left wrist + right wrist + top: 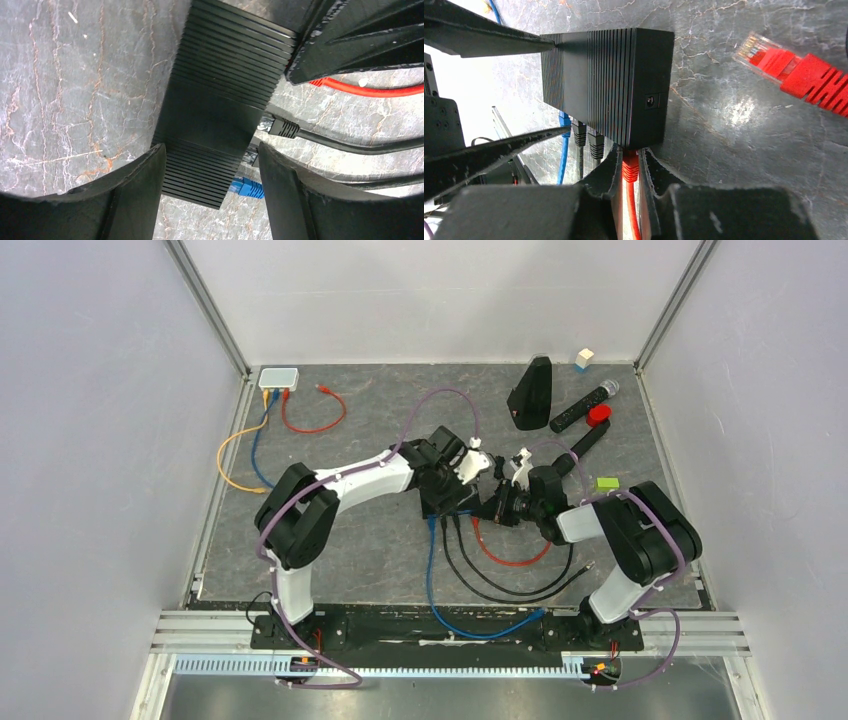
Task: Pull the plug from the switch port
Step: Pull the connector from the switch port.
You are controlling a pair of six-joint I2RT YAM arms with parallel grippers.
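Observation:
The black ribbed switch (pixel 443 498) lies mid-table, also in the left wrist view (pixel 215 105) and the right wrist view (pixel 609 80). A red plug (pixel 630 167) sits in the port at its end nearest the right arm. My right gripper (pixel 630 156) is shut on this red plug, fingers pinching both its sides; in the top view the gripper (pixel 492 508) is against the switch's right end. My left gripper (pixel 210 146) straddles the switch body, part open, shown from above (pixel 440 488). A blue plug (pixel 247 187) and two black plugs (pixel 282 127) sit in neighbouring ports.
A loose red plug (pixel 784 65) lies right of the switch. Red, black and blue cables (pixel 510 580) loop toward the near edge. A white switch (pixel 278 378) with cables sits back left. A black stand (pixel 531 392), microphone (pixel 583 405), red cap (pixel 598 415) and green block (pixel 606 483) are on the right.

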